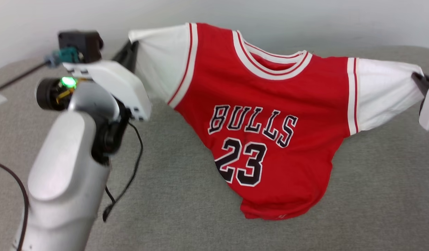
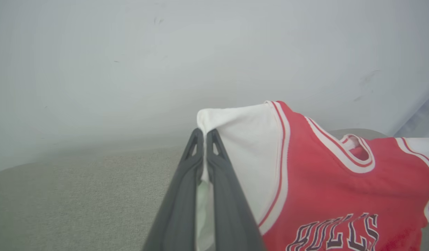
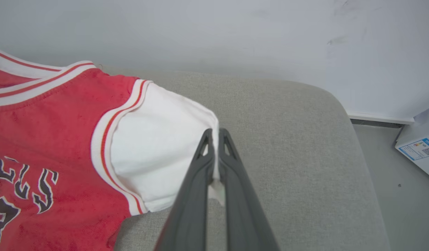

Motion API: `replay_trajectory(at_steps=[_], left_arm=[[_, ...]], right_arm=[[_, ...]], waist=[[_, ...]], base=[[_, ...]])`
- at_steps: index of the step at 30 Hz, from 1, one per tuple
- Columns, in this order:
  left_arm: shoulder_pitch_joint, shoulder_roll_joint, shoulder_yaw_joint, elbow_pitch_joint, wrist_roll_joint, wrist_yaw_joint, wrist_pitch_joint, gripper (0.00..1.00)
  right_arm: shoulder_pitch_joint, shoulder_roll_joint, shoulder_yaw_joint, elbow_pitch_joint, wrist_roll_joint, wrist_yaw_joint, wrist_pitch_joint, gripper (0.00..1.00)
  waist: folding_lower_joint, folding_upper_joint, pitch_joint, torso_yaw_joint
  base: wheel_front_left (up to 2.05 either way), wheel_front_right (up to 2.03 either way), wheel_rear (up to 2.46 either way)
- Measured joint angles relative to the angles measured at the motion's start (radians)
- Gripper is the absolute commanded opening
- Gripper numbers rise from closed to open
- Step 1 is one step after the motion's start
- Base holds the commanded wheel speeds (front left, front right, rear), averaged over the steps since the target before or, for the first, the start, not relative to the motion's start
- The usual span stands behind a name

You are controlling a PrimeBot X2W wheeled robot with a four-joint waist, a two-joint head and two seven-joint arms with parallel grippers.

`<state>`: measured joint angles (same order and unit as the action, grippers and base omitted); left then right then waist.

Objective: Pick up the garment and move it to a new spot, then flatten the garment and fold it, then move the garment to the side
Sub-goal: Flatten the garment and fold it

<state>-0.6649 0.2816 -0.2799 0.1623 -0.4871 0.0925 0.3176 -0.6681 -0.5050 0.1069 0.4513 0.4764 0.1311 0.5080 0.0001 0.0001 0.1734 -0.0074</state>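
Observation:
The garment, a red jersey with white short sleeves, black letters and the number 23, hangs stretched between my two grippers above the grey cushion, its hem resting on the fabric. My left gripper is shut on the edge of one white sleeve; in the left wrist view the left gripper pinches white cloth. My right gripper is shut on the other sleeve's edge; the right wrist view shows the right gripper clamped on the white sleeve.
A grey upholstered surface lies under everything, ending at a pale wall behind. My left forearm with a dangling black cable fills the lower left. Beyond the cushion's right edge are bare floor and a white box.

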Motion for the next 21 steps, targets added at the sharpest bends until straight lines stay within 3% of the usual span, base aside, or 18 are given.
replay_trajectory(at_steps=[9, 14, 21], left_arm=[[-0.269, -0.011, 0.027, 0.273, 0.006, -0.024, -0.073, 0.0], [-0.449, -0.003, 0.048, 0.371, 0.024, -0.031, -0.134, 0.0], [-0.662, 0.053, 0.074, 0.436, 0.053, -0.029, -0.207, 0.0]], right_arm=[[-0.219, 0.0, 0.103, 0.056, -0.06, 0.0, -0.053, 0.0], [-0.395, -0.003, 0.141, 0.073, -0.082, 0.0, -0.113, 0.0], [-0.633, -0.003, 0.193, 0.123, -0.089, 0.0, -0.267, 0.0]], waist=[[-0.0001, 0.0, -0.043, -0.058], [0.0, 0.0, 0.005, -0.072], [0.0, 0.0, 0.09, -0.106]], base=[[0.0, 0.0, 0.0], [0.0, 0.0, 0.0], [0.0, 0.0, 0.0]])
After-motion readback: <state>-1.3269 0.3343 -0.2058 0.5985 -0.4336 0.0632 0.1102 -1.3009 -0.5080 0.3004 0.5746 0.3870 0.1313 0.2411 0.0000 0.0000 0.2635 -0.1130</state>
